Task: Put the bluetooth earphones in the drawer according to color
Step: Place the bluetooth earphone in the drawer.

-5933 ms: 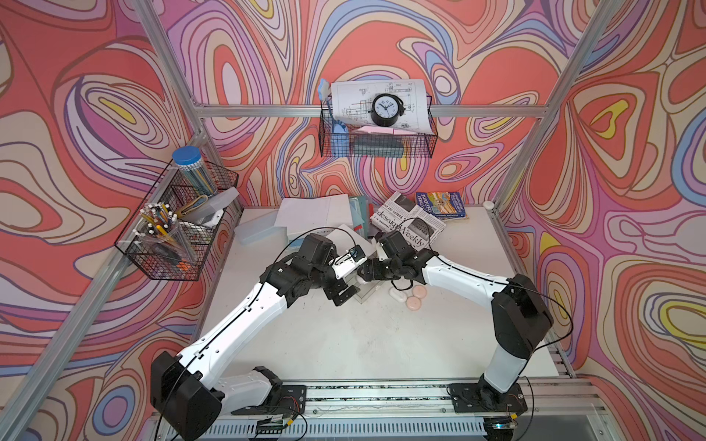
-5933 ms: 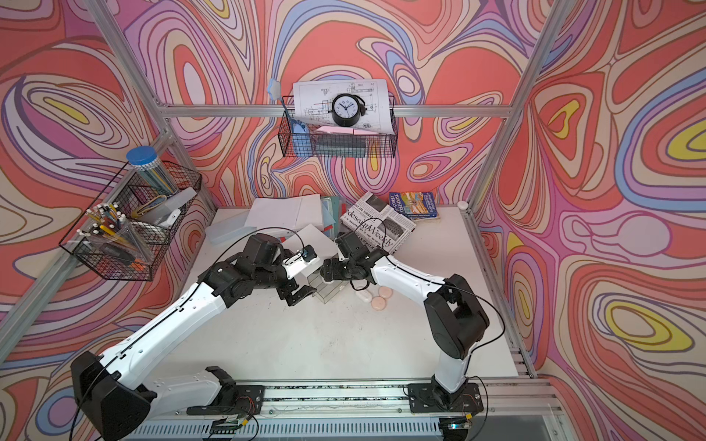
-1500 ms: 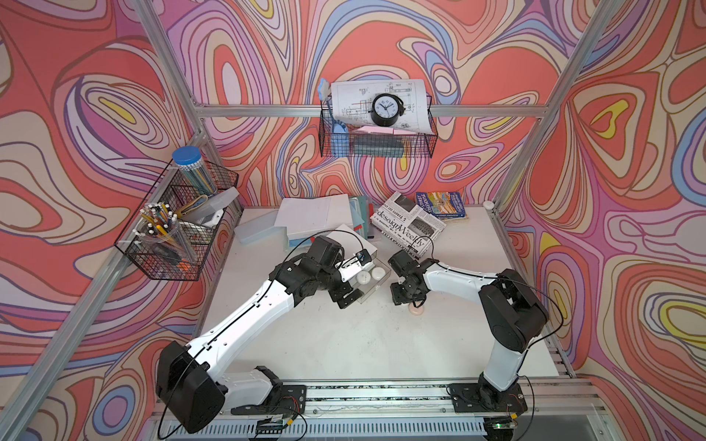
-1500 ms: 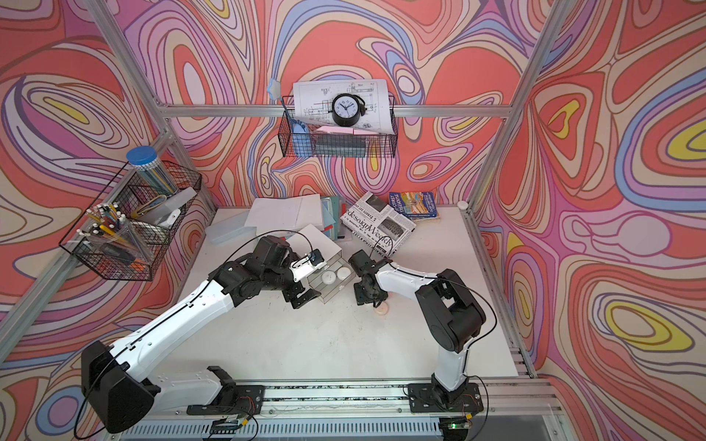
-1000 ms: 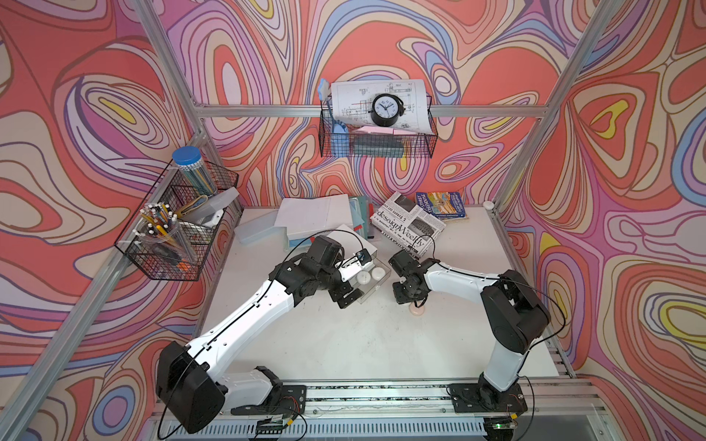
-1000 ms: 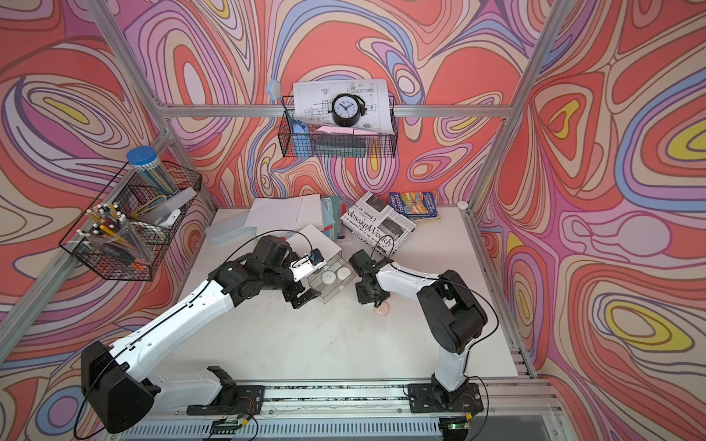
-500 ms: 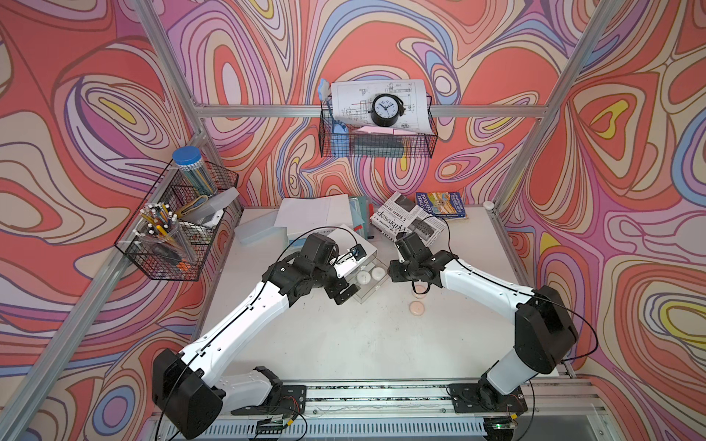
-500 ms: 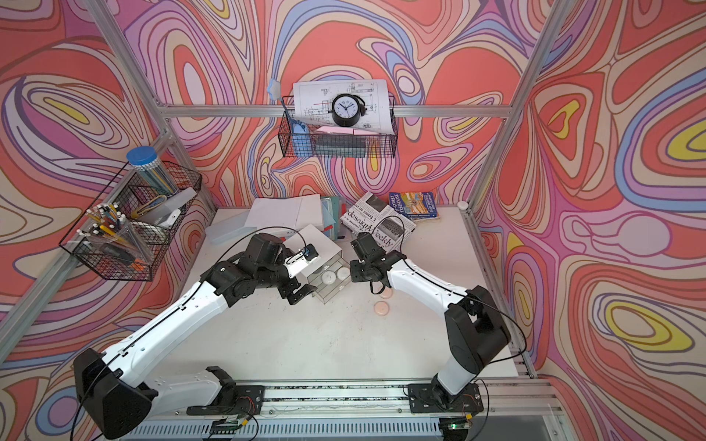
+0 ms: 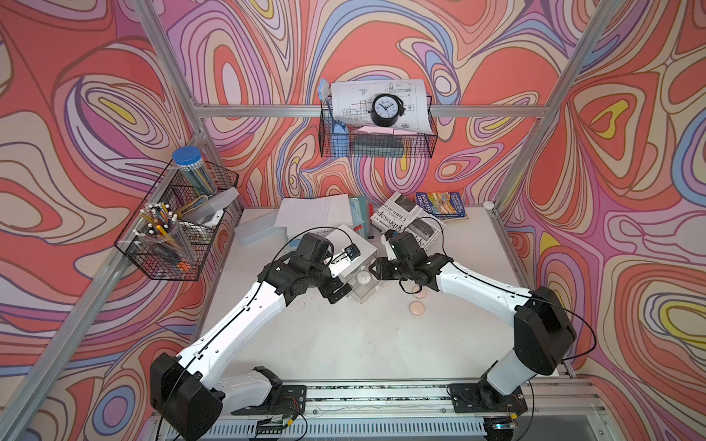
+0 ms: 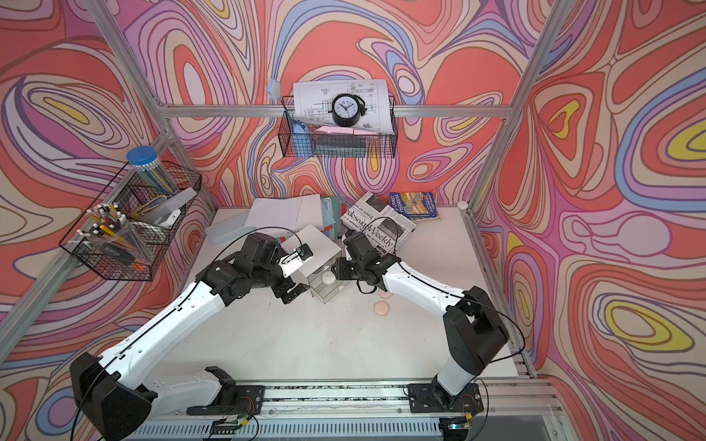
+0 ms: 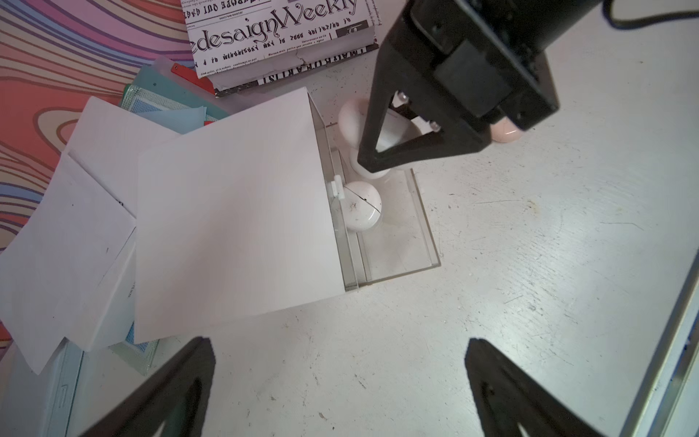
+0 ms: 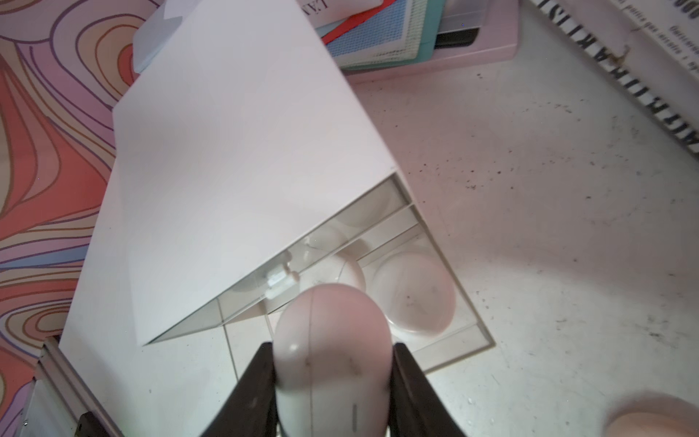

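the right gripper [image 12: 333, 353] is clamped on a white earphone case [image 12: 332, 321], its fingers pressing the case's two sides. it holds the case just above the pulled-out clear drawer [image 12: 472, 340] of a white drawer box [image 12: 234, 151]. just beyond the gripper's fingertips, two more white cases [image 12: 416, 299] lie inside the drawer. two pale pink cases [image 9: 416, 307] sit on the table [image 9: 344, 343] near the right gripper's wrist, outside the drawer. the left gripper [image 11: 336, 348] hovers at the drawer's opposite side, fingers wide apart, holding nothing.
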Available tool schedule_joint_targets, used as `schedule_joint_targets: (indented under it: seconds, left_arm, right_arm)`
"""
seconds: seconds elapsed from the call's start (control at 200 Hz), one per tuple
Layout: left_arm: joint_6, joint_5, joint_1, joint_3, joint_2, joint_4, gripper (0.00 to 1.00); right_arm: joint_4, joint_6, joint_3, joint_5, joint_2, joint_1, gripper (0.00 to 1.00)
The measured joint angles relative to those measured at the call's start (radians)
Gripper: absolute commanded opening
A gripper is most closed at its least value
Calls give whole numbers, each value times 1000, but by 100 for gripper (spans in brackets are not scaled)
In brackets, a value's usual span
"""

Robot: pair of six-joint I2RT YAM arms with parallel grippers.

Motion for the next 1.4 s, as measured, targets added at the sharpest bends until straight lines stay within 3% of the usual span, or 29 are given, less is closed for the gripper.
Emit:
schedule_joint_targets:
  seconds: [0.701, 0.821, 1.122, 1.222, 1.397]
  left_arm:
    - [19, 57, 22, 0, -9, -55, 99]
    - [18, 66, 22, 0, -4, -55, 99]
    - [18, 68, 22, 0, -2, -55, 99]
    - [18, 68, 22, 0, 9, -55, 99]
    - [18, 68, 21, 0, 17, -55, 98]
  right_arm:
    - [152, 163, -74, -18, 21, 48, 0]
    - [158, 173, -75, -18, 27, 53, 22]
    - [169, 198, -89, -16, 29, 59, 59]
    - [175, 198, -89, -17, 32, 59, 66]
    - [178, 200, -92, -16, 35, 59, 67]
